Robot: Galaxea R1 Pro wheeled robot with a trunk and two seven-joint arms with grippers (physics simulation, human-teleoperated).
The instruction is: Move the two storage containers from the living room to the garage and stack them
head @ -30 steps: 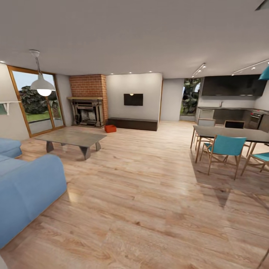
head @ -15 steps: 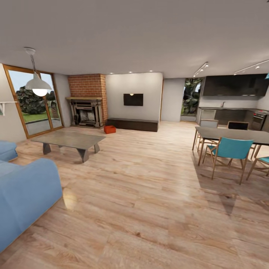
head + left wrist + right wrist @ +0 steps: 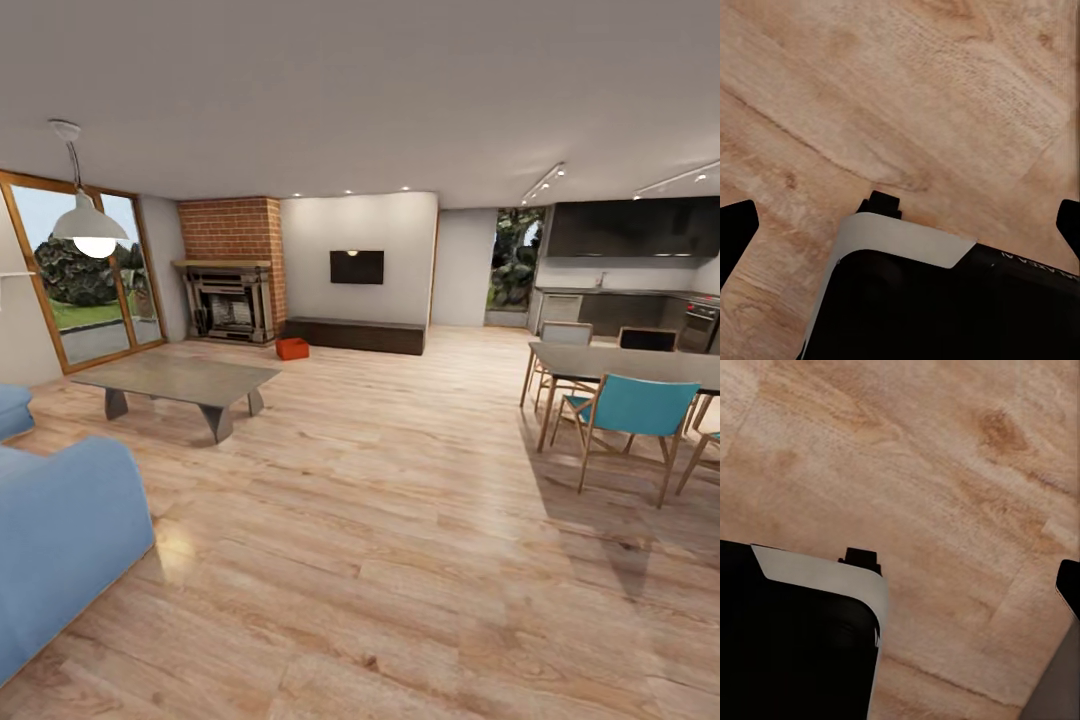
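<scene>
Near: left gripper fingertips stand wide apart over bare wood planks, holding nothing; right gripper's spread cannot be told.
Middle: blue sofa, coffee table.
Far: one storage container, floor beside brick fireplace, ahead and leftward, so nearer the left arm; its long axis is unreadable.

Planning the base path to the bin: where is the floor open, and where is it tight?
Open: the wide wood-plank floor between the coffee table and the dining table, running up to the low dark bench. Tight: between blue sofa and coffee table, and around the dining chairs. The orange-red container sits by the brick fireplace.
</scene>
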